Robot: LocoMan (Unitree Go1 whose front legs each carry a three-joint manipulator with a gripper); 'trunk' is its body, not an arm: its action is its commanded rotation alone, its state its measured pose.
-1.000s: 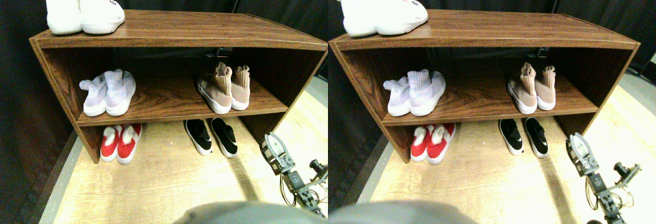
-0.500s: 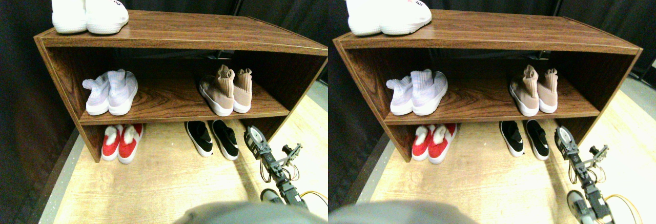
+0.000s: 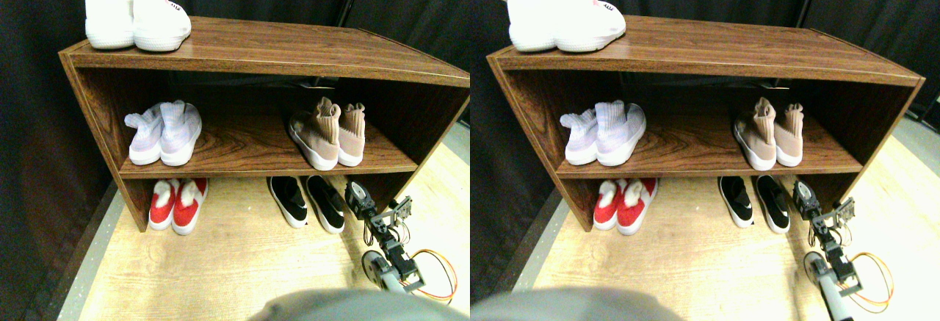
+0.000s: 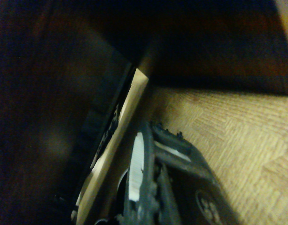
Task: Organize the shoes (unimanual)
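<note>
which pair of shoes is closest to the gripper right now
The low black slip-on pair on the floor under the wooden shelf unit, just left of the right gripper. The tan, lilac, red and white pairs sit farther away.

The right manipulator is showing dark grey metal links with exposed orange cable loops. Its gripper is presenting a dark open-frame jaw with a white strip.

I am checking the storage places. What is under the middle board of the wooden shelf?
Under the middle board of the shelf, on the floor, stand red shoes at the left and black slip-ons at the right. Their heels run under the board.
</note>
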